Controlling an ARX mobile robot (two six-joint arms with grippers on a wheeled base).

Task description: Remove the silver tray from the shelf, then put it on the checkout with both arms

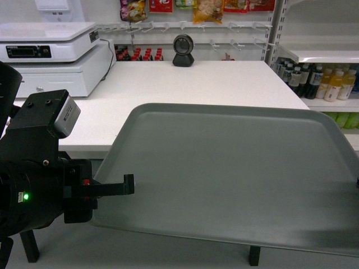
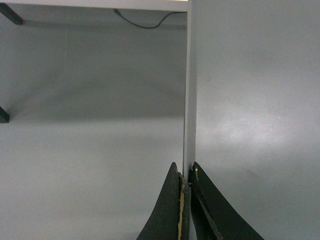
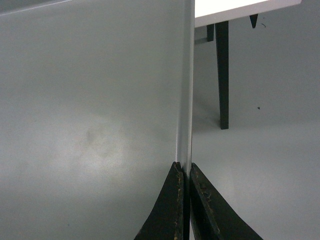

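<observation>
The silver tray (image 1: 235,168) hangs level in the air in front of me, its far edge overlapping the front edge of the white checkout (image 1: 196,84). My left gripper (image 1: 122,185) is shut on the tray's left rim. The left wrist view shows that gripper (image 2: 188,172) pinching the thin rim (image 2: 190,100), with the tray face (image 2: 255,100) to the right. My right gripper (image 3: 184,167) is shut on the opposite rim, with the tray face (image 3: 90,100) on its left; in the head view it is past the right edge. The white shelf (image 1: 325,55) stands at the back right.
A white scale and cash register (image 1: 50,56) sit on the checkout's left end, and a black scanner (image 1: 183,50) at its back. Bottles (image 1: 320,81) stand under the shelf. A black checkout leg (image 3: 222,75) and grey floor (image 3: 260,175) lie below.
</observation>
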